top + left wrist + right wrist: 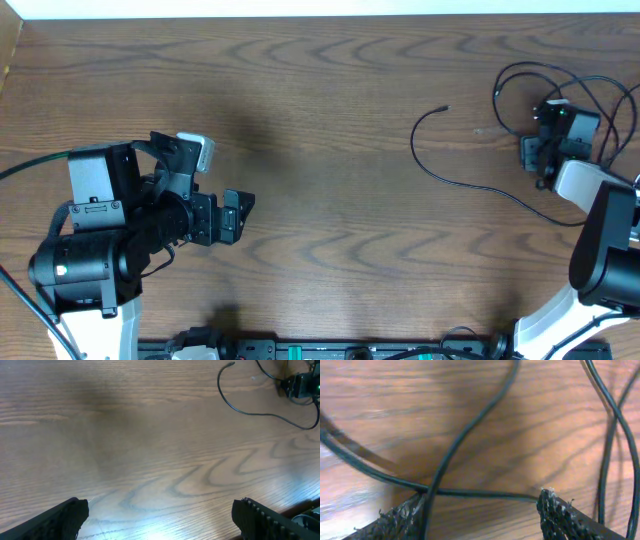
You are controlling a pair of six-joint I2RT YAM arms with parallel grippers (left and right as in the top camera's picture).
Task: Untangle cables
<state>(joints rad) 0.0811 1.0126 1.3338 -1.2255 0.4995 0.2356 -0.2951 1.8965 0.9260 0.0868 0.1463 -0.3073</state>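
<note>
Nearest the arm bases, on the left side: left gripper [160, 507] high over the wooden table [330, 150], fingers spread wide with nothing between them; broad bare wood ahead of it and across the whole middle; table's left edge close behind that arm.

Farther out, on the right side: right gripper [480, 505] down close to the surface, fingers parted; one strand of the thin black cord [465, 435] lying across the gap between the tips, not pinched; another strand crossing it just beside the left-hand finger; two more running side by side at the right of that view.

Around that gripper, loose loops of the same cord crowding the table's right edge; from under the right arm, a long tail bending toward the middle, ending in a small plug [445, 108] on open wood, well apart from the loops.

Beyond, far table edge against a white strip [320, 8]; narrow margin of wood between it and the topmost loop.
</note>
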